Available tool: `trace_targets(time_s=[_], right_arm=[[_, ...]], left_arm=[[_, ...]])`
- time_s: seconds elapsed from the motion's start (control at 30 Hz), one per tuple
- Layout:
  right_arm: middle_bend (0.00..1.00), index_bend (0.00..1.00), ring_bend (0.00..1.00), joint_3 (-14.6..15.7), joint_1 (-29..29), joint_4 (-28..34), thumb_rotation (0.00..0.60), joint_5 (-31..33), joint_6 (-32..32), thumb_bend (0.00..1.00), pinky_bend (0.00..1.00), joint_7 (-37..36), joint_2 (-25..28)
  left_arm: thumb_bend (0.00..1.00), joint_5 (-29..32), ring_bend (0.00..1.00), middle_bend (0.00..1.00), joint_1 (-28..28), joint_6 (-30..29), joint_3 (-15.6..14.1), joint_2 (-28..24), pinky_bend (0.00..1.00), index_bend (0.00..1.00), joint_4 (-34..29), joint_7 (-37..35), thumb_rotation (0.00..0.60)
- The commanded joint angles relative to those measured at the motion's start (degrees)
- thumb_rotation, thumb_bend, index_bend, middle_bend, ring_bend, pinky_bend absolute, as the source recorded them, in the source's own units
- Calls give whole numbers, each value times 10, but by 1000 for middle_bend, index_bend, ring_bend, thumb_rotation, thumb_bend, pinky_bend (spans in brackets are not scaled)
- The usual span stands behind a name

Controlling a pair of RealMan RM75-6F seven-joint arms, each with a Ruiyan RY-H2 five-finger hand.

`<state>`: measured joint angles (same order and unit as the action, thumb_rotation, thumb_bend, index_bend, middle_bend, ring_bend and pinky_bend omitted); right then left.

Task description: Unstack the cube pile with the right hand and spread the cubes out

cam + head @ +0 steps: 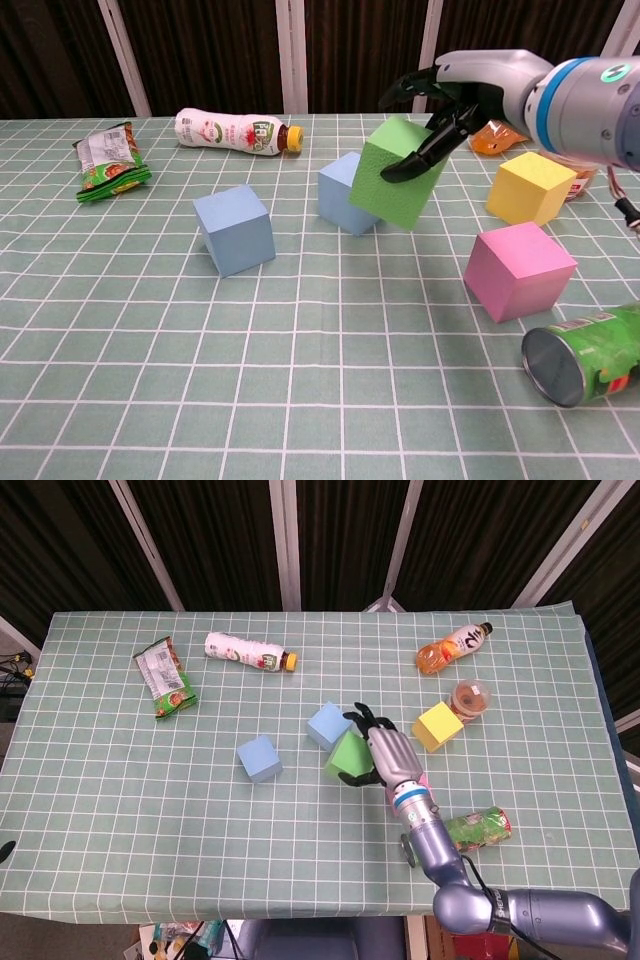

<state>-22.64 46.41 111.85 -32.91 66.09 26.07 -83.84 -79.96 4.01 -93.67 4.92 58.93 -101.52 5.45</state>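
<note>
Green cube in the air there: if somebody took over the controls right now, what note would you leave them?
Right hand: holds the green cube in its fingers, lifted off the table, tilted, close to a blue cube.
Left hand: not in view.
Cubes on the table: second blue cube to the left; yellow cube and pink cube to the right, apart from each other.
Done: no cube sits on another.
Left: set the green cube down on a bare patch of cloth, away from the other cubes, probably in front of the blue ones, then let go.
</note>
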Motion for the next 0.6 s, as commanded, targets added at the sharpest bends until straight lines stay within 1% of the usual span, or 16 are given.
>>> trace_targets(time_s=[0.03, 0.23, 0.4, 0.5, 0.6], right_arm=[[30, 158, 596, 15, -10, 21, 600, -19, 7, 232, 117, -9, 8], [30, 159, 596, 54, -31, 37, 600, -65, 21, 232, 117, -23, 7], [30, 158, 594, 96, -57, 33, 600, -119, 11, 233, 104, -60, 2], [30, 158, 571, 121, -69, 34, 600, -153, 4, 233, 92, -73, -2], [30, 158, 545, 134, -76, 35, 600, -177, 7, 233, 88, -74, -7]], left_arm=[[150, 1, 0, 39, 1, -1, 1, -1, 0, 218, 1, -3, 600], [150, -2, 0, 38, 1, 0, -1, -2, 0, 218, 1, -6, 600], [150, -3, 0, 38, 2, -3, 0, -2, 0, 218, 2, -8, 600], [150, -3, 0, 38, 1, -2, 0, -2, 0, 218, 2, -7, 600], [150, -3, 0, 38, 1, -1, -1, -1, 0, 218, 2, -4, 600]])
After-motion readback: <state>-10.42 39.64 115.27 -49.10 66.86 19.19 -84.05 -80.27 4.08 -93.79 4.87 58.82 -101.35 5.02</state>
